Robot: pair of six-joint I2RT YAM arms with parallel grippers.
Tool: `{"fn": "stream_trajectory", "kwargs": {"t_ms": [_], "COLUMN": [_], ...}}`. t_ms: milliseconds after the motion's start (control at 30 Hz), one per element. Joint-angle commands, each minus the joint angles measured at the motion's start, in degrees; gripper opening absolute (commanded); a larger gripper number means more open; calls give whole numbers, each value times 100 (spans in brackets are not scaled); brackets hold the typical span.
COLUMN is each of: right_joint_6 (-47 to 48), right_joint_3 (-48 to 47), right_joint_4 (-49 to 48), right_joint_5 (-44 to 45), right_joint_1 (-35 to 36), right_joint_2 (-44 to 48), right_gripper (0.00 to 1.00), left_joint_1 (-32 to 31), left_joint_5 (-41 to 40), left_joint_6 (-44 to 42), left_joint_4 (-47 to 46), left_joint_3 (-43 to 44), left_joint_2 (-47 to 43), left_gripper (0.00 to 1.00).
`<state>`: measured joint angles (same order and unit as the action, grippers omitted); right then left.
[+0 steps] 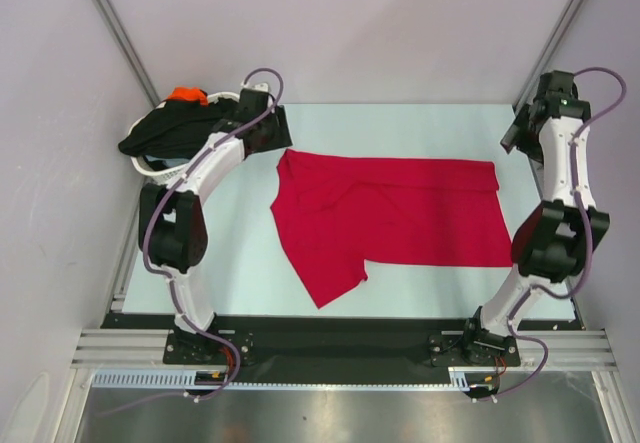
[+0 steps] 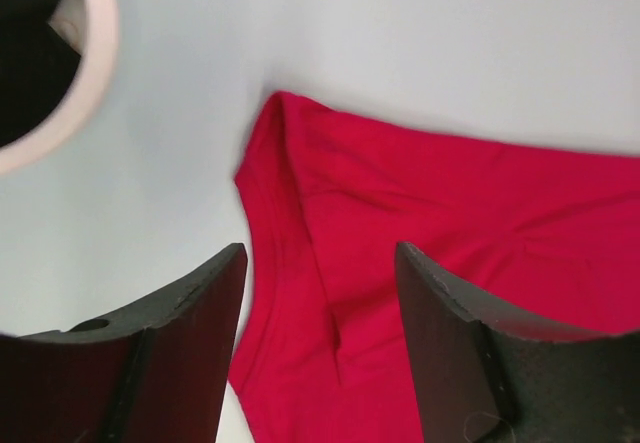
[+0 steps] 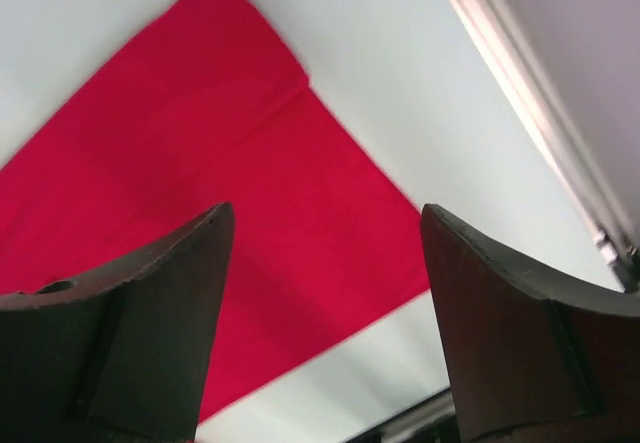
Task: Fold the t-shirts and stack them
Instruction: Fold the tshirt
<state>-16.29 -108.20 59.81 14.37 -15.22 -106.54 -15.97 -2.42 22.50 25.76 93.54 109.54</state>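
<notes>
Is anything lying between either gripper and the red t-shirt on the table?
Nothing visible does. The left gripper and right gripper both hang open near the far corners of the red t-shirt, with only cloth and bare table beneath them. The white basket holding the black t-shirt sits off to the left.

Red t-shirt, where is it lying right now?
In the top view the red t-shirt lies spread over the middle of the table, right of the white basket.

I work in a robotics lab cell — plain pale lilac panel walls (image 1: 350,23), framed by grey aluminium posts (image 1: 113,25), box in my pale blue tabletop (image 1: 400,128), and a slotted silver aluminium rail (image 1: 120,348) runs along its near edge.
</notes>
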Motion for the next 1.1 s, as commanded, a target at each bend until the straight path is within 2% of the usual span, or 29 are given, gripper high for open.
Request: {"fn": "stream_trajectory", "kwargs": {"t_ms": [0, 100, 167, 200, 233, 267, 367, 400, 500, 700, 833, 900, 1067], "right_joint_6": [-286, -374, -383, -392, -314, -304, -260, -286, -375, -58, -32, -40, 29], "right_joint_3": [729, 1213, 1389, 1433, 1468, 1504, 1976, 2553, 3207, 3621, 4131, 4456, 4694], "right_joint_4": [5, -285, -365, -382, -391, -330, -416, -774, -1129, -1121, -1261, -1331, -1087], "right_joint_5": [-328, -479, -593, -611, -637, -655, -918, -1049, -1304, -1549, -1972, -2209, -2159], "right_joint_1": [-25, 440, 895, 1037, 1196, 1423, 1505, 1505, 1496, 1786, 1777, 1751, 1716], "right_joint_2": [588, 1011, 1109, 1127, 1144, 1162, 1486, 1644, 2146, 2743, 3147, 3271, 3455], "right_gripper": [80, 82, 84, 91, 92, 99, 100, 100, 100, 100, 100, 100, 100], "left_joint_1": [-301, -670, -986, -1074, -1171, -1189, -1408, -1496, -1594, -1611, -1603, -1603, -1603], "left_joint_5": [189, 128, -161, -215, -207, -163, -188, -398, -383, -550, -313, -5, 452], "left_joint_6": [-35, -228, -282, -203, -81, 251, 659, 694, 1045, 1546, 1748, 1775, 1986], "left_joint_4": [-53, 25, -27, -105, -124, -115, -211, -264, 164, 509, 501, 282, -88], "left_joint_3": [-256, -748, -1432, -1722, -2264, -2522, -3471, -3691, -4246, -5433, -5916, -6013, -6137], "left_joint_2": [-624, -1108, -1416, -1626, -1994, -2224, -3050, -3218, -3789, -5168, -5425, -5268, -4907], "left_gripper": [66, 64, 64, 64, 64, 64, 63, 63, 62, 56, 56, 56, 48]}}
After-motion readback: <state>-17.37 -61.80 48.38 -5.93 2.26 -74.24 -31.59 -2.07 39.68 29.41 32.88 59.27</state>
